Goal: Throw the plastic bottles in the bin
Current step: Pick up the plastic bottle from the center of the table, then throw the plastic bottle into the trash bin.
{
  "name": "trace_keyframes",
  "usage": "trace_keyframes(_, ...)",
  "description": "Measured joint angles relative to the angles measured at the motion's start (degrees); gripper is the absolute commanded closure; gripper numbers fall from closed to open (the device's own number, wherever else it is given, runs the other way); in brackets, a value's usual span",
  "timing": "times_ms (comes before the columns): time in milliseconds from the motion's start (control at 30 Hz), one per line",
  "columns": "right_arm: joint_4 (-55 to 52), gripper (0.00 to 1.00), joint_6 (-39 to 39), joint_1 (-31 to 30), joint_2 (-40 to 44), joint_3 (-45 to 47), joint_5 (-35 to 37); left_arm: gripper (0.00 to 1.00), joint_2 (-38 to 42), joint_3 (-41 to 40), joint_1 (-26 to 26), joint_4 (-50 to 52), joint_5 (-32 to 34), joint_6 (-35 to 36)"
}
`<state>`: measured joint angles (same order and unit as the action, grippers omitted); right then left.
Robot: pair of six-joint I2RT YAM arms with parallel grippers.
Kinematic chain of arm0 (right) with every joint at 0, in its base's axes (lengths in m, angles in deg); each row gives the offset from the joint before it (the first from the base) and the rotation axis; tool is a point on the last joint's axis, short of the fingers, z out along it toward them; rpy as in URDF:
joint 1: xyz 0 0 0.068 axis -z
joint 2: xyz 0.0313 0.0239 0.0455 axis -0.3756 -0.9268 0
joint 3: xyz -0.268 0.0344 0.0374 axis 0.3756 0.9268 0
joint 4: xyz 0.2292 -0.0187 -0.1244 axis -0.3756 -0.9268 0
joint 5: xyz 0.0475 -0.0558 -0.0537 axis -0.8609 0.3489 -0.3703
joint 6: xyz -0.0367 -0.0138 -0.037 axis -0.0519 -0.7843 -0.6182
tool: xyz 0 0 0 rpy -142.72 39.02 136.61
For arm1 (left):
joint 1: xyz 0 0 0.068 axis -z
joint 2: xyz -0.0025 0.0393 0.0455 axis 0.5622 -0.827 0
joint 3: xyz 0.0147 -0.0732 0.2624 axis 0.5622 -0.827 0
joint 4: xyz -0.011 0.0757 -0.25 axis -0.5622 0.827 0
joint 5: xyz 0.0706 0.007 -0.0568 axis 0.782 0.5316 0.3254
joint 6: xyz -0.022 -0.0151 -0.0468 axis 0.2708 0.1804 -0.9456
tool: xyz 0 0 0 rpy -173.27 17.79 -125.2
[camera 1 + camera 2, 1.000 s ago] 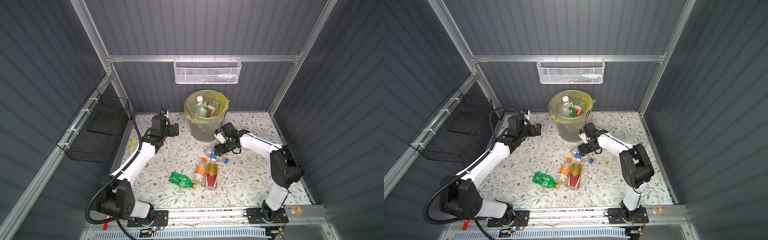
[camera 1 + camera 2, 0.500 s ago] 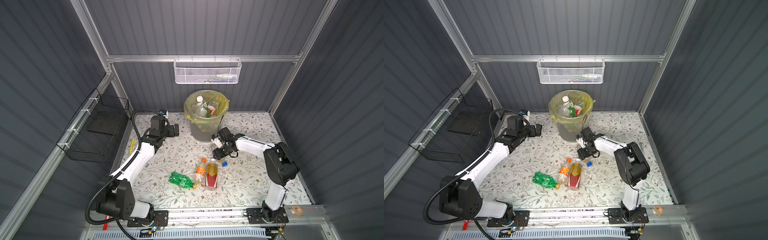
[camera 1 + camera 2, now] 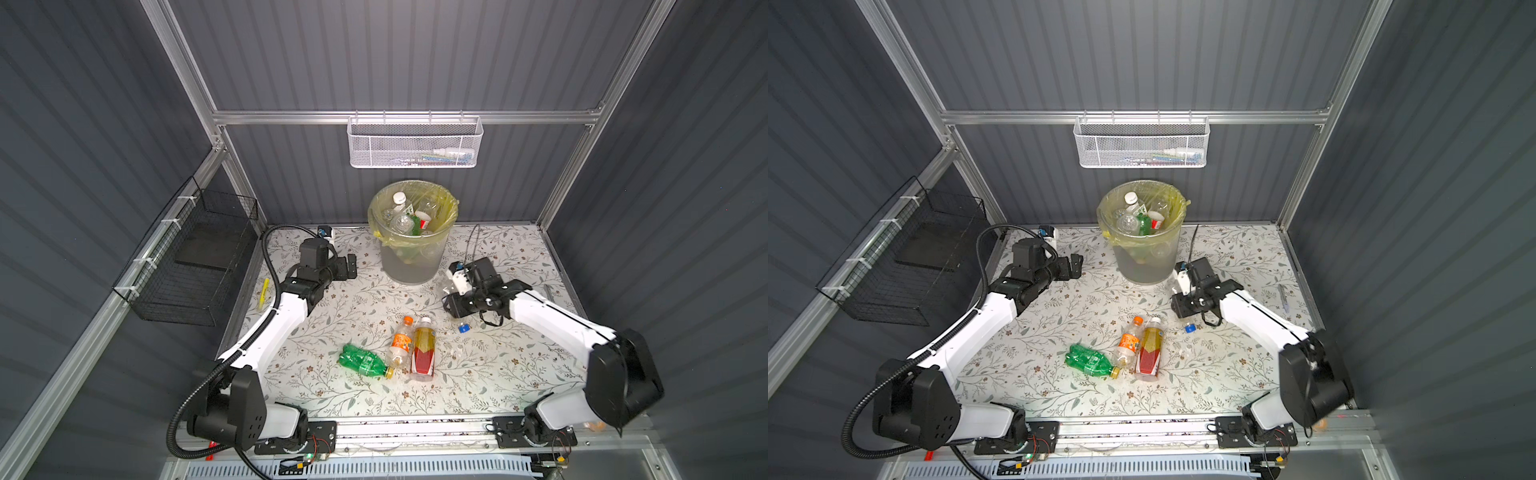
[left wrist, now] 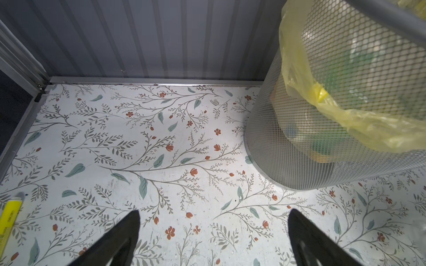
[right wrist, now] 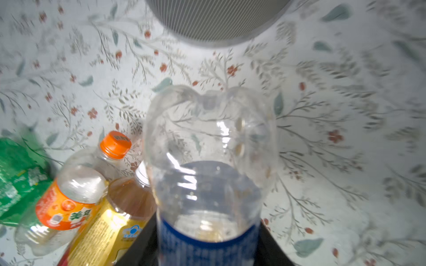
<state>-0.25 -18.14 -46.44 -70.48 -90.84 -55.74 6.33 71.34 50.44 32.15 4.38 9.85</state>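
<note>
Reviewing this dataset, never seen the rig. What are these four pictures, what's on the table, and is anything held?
It is a two-armed robot mounted at the front edge of a flowered table. Each arm ends in a two-fingered gripper.

Two pictures come from one overhead stereo camera and show nearly the same scene. The other two come from cameras on the wrists, looking out past the fingers.

Near the back wall stands a bin that already holds several bottles. Three more lie together on the table: green bottle, orange-label bottle and amber bottle.

The left gripper is open and empty, near the bin. The right gripper is closed on a clear bottle with a blue label.
</note>
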Motion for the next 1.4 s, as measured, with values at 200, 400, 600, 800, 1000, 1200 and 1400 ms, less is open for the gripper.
trace_keyframes(200,6.0,0.50,2.1,4.8,22.6,1.0,5.7,0.00,3.7,-3.5,0.0,-4.1,-0.6,0.0)
trace_keyframes(400,18.6,0.47,0.2,5.6,35.0,0.1,9.5,0.00,5.2,-5.0,0.0,-7.0,-3.0,0.0)
trace_keyframes(600,21.5,0.44,-2.4,5.7,21.2,-19.9,6.3,0.00,6.0,-5.0,0.0,-7.5,-4.9,0.0)
trace_keyframes(800,5.9,0.18,-3.0,4.3,-8.5,-59.3,-3.3,0.00,6.0,-5.7,0.0,-7.8,-6.4,-1.0)
trace_keyframes(1000,-9.2,0.04,-2.8,3.3,-18.3,-60.9,-7.1,0.00,6.0,-6.3,0.0,-7.8,-6.9,-1.1)
trace_keyframes(1200,-12.3,0.05,-1.1,5.7,-14.1,-55.0,-7.8,0.00,6.0,-6.3,0.0,-7.8,-7.3,-1.1)
trace_keyframes(1400,-9.9,0.05,0.9,8.9,-6.3,-49.6,-7.6,0.00,5.1,-6.3,0.0,-8.0,-7.8,-1.1)
